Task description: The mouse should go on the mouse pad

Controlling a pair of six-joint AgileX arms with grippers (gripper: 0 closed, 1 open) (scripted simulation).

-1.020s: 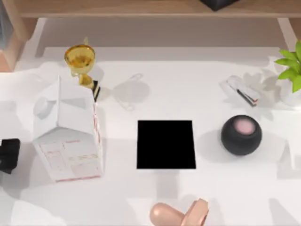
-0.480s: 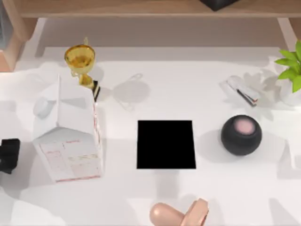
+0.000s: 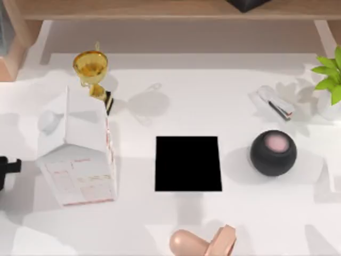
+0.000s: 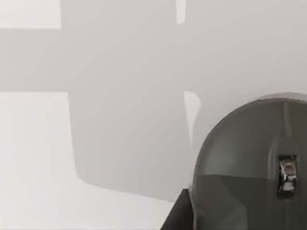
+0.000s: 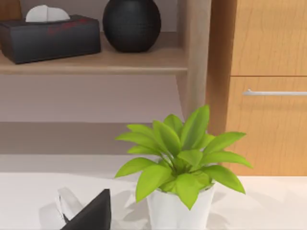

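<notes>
**Shifted further toward the table's left edge with the left gripper [image 3: 6, 172].**
Nearing the mouse [image 4: 249, 163] just beneath that wrist, well apart from the mouse pad [image 3: 188, 163]; cannot tell whether clenched. Idle by the potted plant [image 5: 184, 158] with the right gripper [image 5: 91, 213].

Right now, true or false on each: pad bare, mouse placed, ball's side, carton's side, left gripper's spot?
1. The flat matte black rectangular mouse pad has nothing on it. True.
2. The grey-olive oval mouse rests on the pad. False: the left wrist view shows it close up against white tabletop, off the pad.
3. The black ball with a pink top sits left of the pad. False: it sits to the pad's right.
4. The white carton stands left of the pad. True.
5. The left gripper is at the table's left edge. True.
</notes>
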